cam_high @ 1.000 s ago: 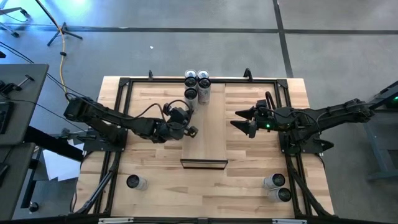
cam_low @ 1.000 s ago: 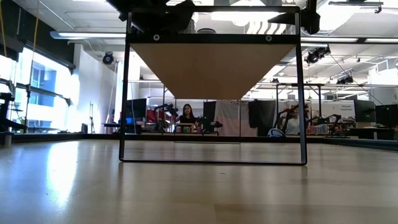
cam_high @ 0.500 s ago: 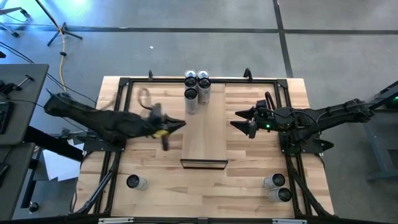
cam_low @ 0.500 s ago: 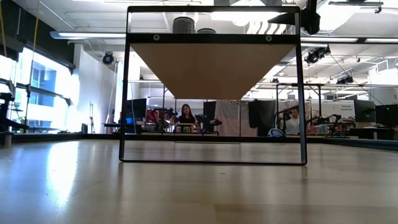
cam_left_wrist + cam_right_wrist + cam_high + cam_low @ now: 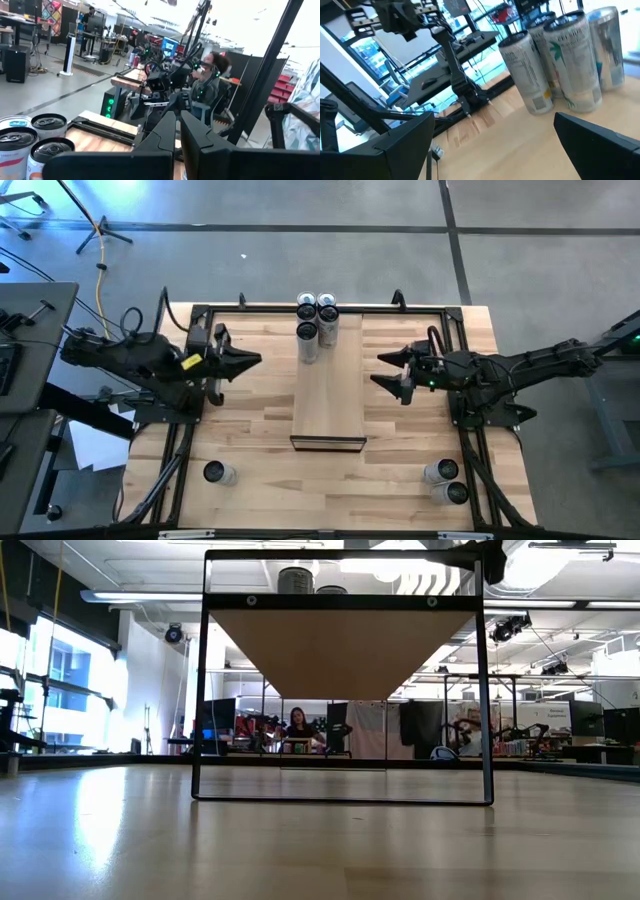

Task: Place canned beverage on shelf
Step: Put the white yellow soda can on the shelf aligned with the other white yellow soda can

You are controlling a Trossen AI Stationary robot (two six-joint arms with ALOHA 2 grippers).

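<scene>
At the near edge of the desk (image 5: 260,480) three cans waited: a lone can (image 5: 217,473) at the near left and a pair of cans (image 5: 443,480) at the near right, all standing well apart from both arms. Between them began the shelf (image 5: 327,395), its dark end edge facing near and its long light-wood top running toward the far side, bare along most of its length. Level with the shelf's middle, the right claw (image 5: 388,372) hung just off its right side with fingers spread wide and nothing between them. On the opposite side the left claw (image 5: 250,362) sat well clear of the shelf, its fingers pressed together and empty; a second earlier it had been over the left edge of the shelf close to the cans, so it had pulled back leftward over the desk. At the far end of the shelf stood the five placed cans (image 5: 317,322), upright and clustered in a tight group, the nearest of them toward the left edge. The left arm's retreat suggested its delivery was finished and that can now rested with the others. I judged the task part done, with the three near cans not yet shelved and the open right claw the likelier one to fetch the next.
</scene>
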